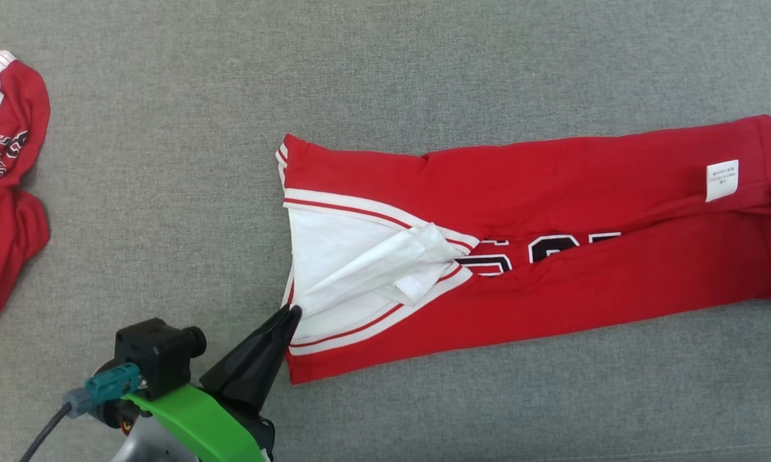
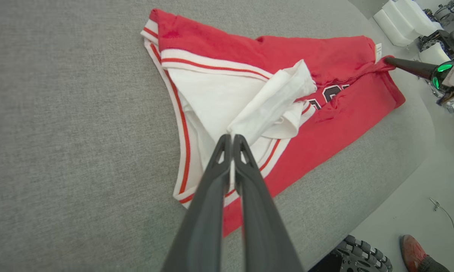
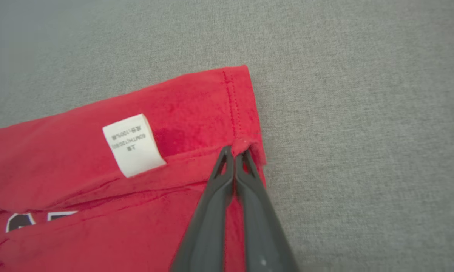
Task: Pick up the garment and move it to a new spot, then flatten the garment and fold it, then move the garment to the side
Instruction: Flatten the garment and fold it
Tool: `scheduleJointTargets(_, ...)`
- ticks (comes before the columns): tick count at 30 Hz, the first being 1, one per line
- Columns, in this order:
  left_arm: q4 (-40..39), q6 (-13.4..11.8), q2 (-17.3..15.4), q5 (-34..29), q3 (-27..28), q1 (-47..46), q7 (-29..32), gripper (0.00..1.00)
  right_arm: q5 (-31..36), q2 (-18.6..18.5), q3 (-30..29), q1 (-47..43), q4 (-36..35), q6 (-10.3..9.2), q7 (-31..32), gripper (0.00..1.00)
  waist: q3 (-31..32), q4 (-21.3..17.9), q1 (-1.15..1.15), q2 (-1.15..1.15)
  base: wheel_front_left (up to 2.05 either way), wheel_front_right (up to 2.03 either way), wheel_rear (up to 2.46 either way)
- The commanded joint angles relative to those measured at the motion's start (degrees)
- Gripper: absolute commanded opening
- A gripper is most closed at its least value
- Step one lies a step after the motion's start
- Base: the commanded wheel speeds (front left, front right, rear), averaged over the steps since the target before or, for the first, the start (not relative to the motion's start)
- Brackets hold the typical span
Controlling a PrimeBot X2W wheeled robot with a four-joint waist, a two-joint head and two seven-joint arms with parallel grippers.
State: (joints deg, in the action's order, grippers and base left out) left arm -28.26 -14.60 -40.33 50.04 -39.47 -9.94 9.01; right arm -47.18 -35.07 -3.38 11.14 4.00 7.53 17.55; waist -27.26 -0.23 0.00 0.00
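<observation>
Garment, red and folded lengthwise, lies across grey fabric; a second red garment sits well apart at left. Left gripper is clamped on its white sleeve; right gripper pinches the right-end hem.

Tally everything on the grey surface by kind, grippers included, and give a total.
Red garments: 2, the folded garment and the crumpled garment
Grippers: 2, the left gripper and the right gripper
White label: 1
Total: 5
</observation>
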Motion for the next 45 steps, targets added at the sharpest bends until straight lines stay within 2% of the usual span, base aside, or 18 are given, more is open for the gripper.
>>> scheduleJointTargets(1, 0.86, 0.41, 0.71, 0.12, -0.2, 0.72, -0.54, 0.0, 0.59, 0.24, 0.1, -0.31, 0.43, -0.09, 0.02, 0.0, 0.12, 0.07, 0.0, 0.0, 0.0, 0.0, 0.0)
scheduleJointTargets(2, 1.88, 0.45, 1.05, 0.24, -0.62, 0.82, -0.46, 0.0, 0.72, 0.38, 0.2, -0.34, 0.9, -0.09, 0.12, 0.01, 0.3, 0.14, 0.0, 0.0, 0.0, 0.0, 0.0)
scheduleJointTargets(3, 2.43, 0.5, 1.24, 0.1, -0.79, 0.75, -0.47, 0.0, 0.94, 0.46, 0.25, -0.32, 1.21, -0.09, 0.21, 0.19, 0.46, 0.18, 0.0, 0.0, 0.0, 0.0, 0.0)
scheduleJointTargets(4, 3.01, 0.62, 1.64, 0.09, -0.88, 0.58, -0.7, 0.0, 1.1, 0.63, 0.25, -0.22, 1.56, -0.09, 0.19, 0.48, 0.73, 0.19, 0.0, 0.0, 0.0, 0.0, 0.0)
scheduleJointTargets(5, 3.52, 0.68, 1.89, 0.22, -1.01, 0.58, -0.77, 0.0, 1.37, 0.86, 0.04, -0.07, 1.84, -0.09, -0.23, 1.0, 1.01, 0.17, 0.0, 0.0, 0.0, 0.0, 0.0)
scheduleJointTargets(6, 4.07, 0.44, 2.13, 0.11, -0.95, 0.62, -1.07, 0.36, 1.74, 1.07, -0.16, 0.04, 2.16, -0.09, -0.62, 1.0, 1.4, 0.13, 0.0, 0.0, 0.0, 0.0, 0.0)
scheduleJointTargets(7, 4.41, 0.04, 2.36, -0.18, -0.8, 0.67, -1.39, 0.96, 1.94, 1.22, -0.19, 0.04, 2.24, -0.09, -0.82, 1.0, 1.77, 0.07, 0.0, 0.0, 0.0, 0.0, 0.0)
scheduleJointTargets(8, 4.7, -0.41, 2.68, -0.52, -0.59, 0.82, -1.9, 1.0, 2.4, 1.33, -0.48, -0.04, 2.21, -0.09, -1.31, 1.0, 2.17, -0.01, 0.0, 0.0, 0.0, 0.0, 0.0)
scheduleJointTargets(13, 6.6, -3.15, 4.72, -2.81, 1.54, 1.39, -7.11, 1.0, 5.34, 2.88, -2.0, -1.41, 1.31, -0.09, -5.62, 1.0, 4.82, -0.29, 0.0, 0.0, 0.0, 0.0, 0.0)
scheduleJointTargets(18, 9.99, -5.78, 8.07, -6.11, 3.42, 1.85, -15.15, 1.0, 8.89, 6.46, -1.38, -2.88, 0.87, -0.09, -12.27, 1.0, 7.37, -0.52, 0.0, 0.0, 0.0, 0.0, 0.0)
scheduleJointTargets(22, 13.86, -6.57, 11.1, -9.05, 4.28, 1.93, -21.61, 1.0, 11.32, 8.71, 0.2, -3.42, 2.39, -0.09, -17.69, 1.0, 8.98, -0.52, 0.0, 0.0, 0.0, 0.0, 0.0)
scheduleJointTargets(26, 17.58, -6.65, 14.71, -12.72, 6.25, 2.37, -23.95, 1.0, 13.78, 10.2, 1.78, -3.13, 5.04, -0.08, -23.0, 1.0, 10.52, -0.2, 0.0, 0.0, 0.0, 0.0, 0.0)
scheduleJointTargets(32, 17.93, -3.22, 22.93, -22.41, 12.59, 5.28, -24.18, 1.0, 16.34, 11.55, 3.99, -2.4, 10.05, -0.09, -28.45, 1.0, 12.7, 0.99, 0.0, 0.0, 0.0, 0.0, 0.0)
scheduleJointTargets(39, 19.8, 3.25, 31.98, -31.08, 19.14, 10.57, -24.21, 1.0, 16.37, 12.37, 5.4, -3.7, 15.29, -0.09, -31.06, 1.0, 15.46, 3.7, 0.0, 0.0, 0.0, 0.0, 0.0)
scheduleJointTargets(45, 21.73, 8.03, 35.71, -35.48, 22.97, 13.67, -24.14, 1.0, 15.65, 11.43, 5.18, -3.91, 17.84, -0.09, -31.79, 1.0, 16.75, 5.98, 0.0, 0.0, 0.0, 0.0, 0.0)
